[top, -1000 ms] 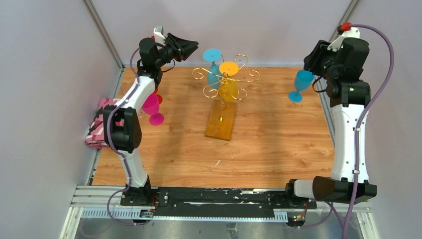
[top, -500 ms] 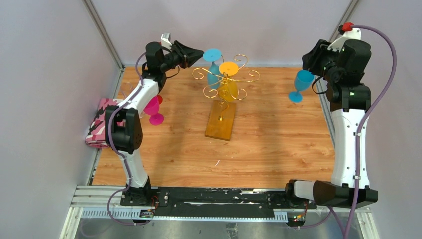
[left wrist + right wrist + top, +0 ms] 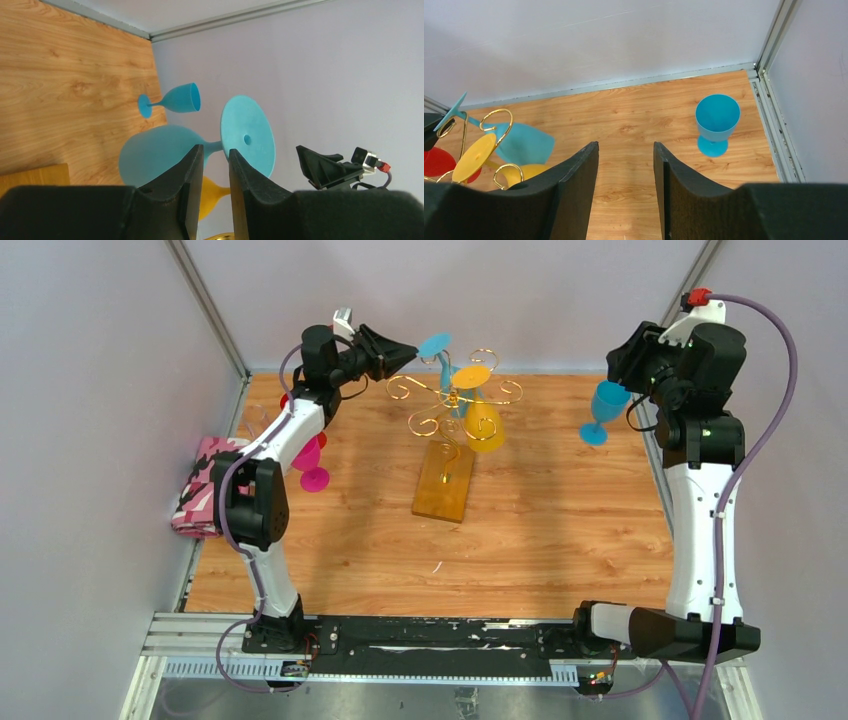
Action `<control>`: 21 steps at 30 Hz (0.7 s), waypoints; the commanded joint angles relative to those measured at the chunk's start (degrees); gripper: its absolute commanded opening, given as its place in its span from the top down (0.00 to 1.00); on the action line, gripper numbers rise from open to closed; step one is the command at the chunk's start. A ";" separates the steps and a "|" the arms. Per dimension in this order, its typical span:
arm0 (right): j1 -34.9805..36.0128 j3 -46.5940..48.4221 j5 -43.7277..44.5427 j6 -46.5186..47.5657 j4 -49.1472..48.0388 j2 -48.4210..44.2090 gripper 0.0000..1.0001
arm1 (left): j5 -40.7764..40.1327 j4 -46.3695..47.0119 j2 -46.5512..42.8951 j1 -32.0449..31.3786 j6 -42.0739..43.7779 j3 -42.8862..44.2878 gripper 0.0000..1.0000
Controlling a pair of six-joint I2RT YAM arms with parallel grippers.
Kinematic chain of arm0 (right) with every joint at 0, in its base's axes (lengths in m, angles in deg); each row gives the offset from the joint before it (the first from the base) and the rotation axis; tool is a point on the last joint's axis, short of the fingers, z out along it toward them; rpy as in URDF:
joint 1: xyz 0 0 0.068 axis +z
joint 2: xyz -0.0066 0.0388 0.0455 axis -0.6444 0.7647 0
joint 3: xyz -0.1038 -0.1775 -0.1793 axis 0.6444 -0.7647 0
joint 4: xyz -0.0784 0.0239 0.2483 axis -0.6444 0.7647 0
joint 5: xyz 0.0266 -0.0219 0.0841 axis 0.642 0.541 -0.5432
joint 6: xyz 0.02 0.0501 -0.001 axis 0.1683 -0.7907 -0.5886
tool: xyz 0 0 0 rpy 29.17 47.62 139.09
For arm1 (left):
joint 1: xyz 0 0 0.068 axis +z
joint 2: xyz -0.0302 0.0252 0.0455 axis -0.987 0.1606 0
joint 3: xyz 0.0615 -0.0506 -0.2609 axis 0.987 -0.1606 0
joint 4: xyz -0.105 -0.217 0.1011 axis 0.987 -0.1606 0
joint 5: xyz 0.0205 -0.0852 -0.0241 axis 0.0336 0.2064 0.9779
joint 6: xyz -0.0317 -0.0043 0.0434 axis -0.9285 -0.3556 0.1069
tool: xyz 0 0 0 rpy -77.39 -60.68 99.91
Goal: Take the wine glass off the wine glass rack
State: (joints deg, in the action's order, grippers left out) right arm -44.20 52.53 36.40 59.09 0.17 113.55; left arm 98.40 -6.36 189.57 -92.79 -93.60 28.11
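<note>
wine glass (image 3: 248, 135), sky-blue, hangs tilted on the gold wire rack (image 3: 455, 397) at the back of the wooden table (image 3: 560, 530), the edge of its foot touched by the fingertips of the left claw (image 3: 216, 152). a yellow glass (image 3: 484, 427) hangs askew beside it. the right claw (image 3: 625, 150) hovers, jaws apart and empty, near a second blue glass (image 3: 603, 405) standing upright.

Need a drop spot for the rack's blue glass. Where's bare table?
Bare table: the near stretch in front of the rack and its amber base, and the strip between rack and the standing blue glass at right. Crowded: left edge, with pink glass and cloth.
</note>
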 commanded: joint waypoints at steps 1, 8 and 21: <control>0.91 -0.92 -1.51 -0.42 -1.65 -0.70 0.51 | 0.63 -1.73 -2.46 -0.49 1.61 0.21 0.70; 0.92 -1.29 -1.87 -0.26 -2.10 -1.15 0.51 | -0.38 -1.73 -4.36 -0.36 1.82 0.69 0.68; 0.92 -2.10 -2.63 -0.45 -3.11 -1.32 0.52 | -0.12 -1.73 -4.62 -0.53 1.83 1.32 0.64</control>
State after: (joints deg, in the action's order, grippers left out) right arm -44.20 51.11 34.50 59.09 -1.49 113.42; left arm 97.81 -8.00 186.75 -92.90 -92.37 28.13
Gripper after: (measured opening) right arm 0.484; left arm 0.358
